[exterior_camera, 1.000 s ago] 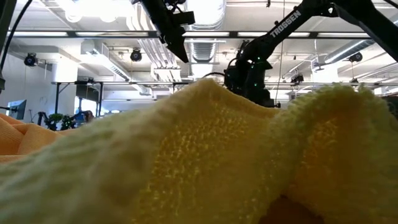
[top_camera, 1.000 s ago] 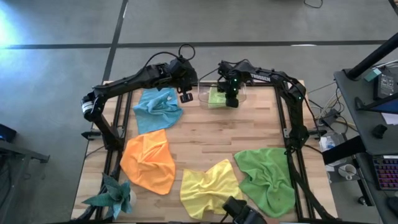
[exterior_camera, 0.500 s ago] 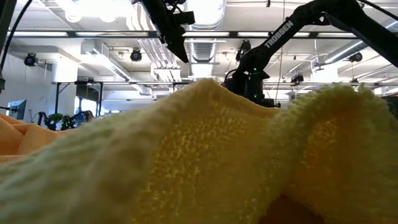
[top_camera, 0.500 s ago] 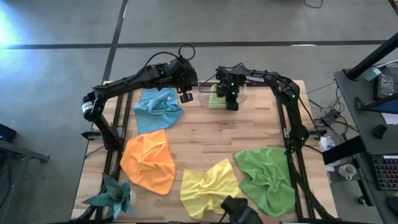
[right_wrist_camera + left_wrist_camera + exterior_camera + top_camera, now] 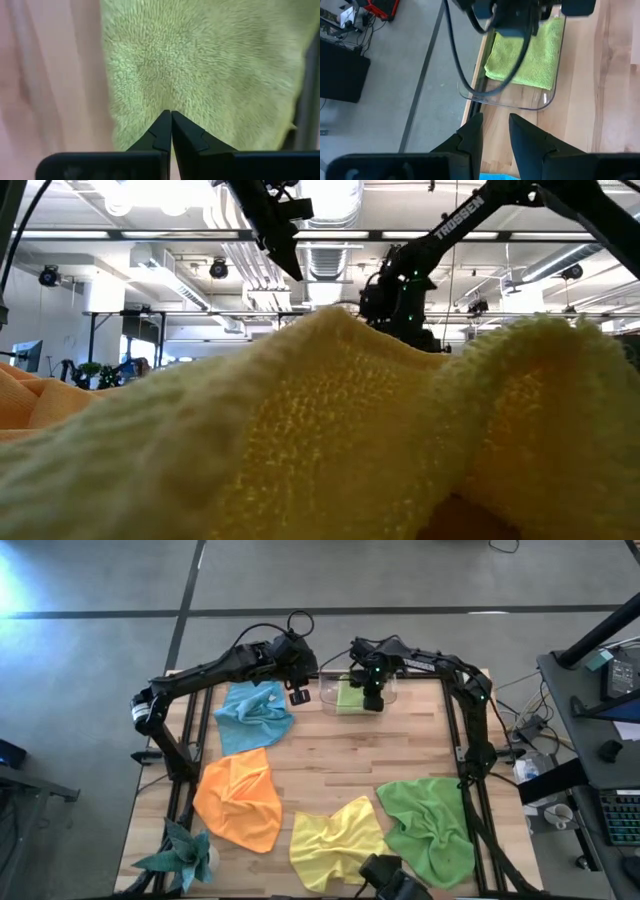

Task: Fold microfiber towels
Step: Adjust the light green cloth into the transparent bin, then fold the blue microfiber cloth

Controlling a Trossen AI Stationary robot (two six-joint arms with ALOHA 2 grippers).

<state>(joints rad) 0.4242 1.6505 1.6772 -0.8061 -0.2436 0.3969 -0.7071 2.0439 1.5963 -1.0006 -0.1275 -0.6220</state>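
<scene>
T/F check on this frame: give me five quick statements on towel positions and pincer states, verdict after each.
1. The lime green towel lies folded in the clear tray. True.
2. The right pincer is wide open. False: its fingers are closed together.
3. The left pincer grips the blue towel. False: it is open and holds nothing.
4. The orange towel lies unfolded on the table. True.
5. The yellow towel is in the tray. False: it lies crumpled at the table's near edge.

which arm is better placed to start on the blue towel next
Left, probably. The left gripper hangs by the far edge of the blue towel, jaws slightly apart and empty. The right gripper, jaws shut, is over the folded lime towel in the clear tray.
</scene>
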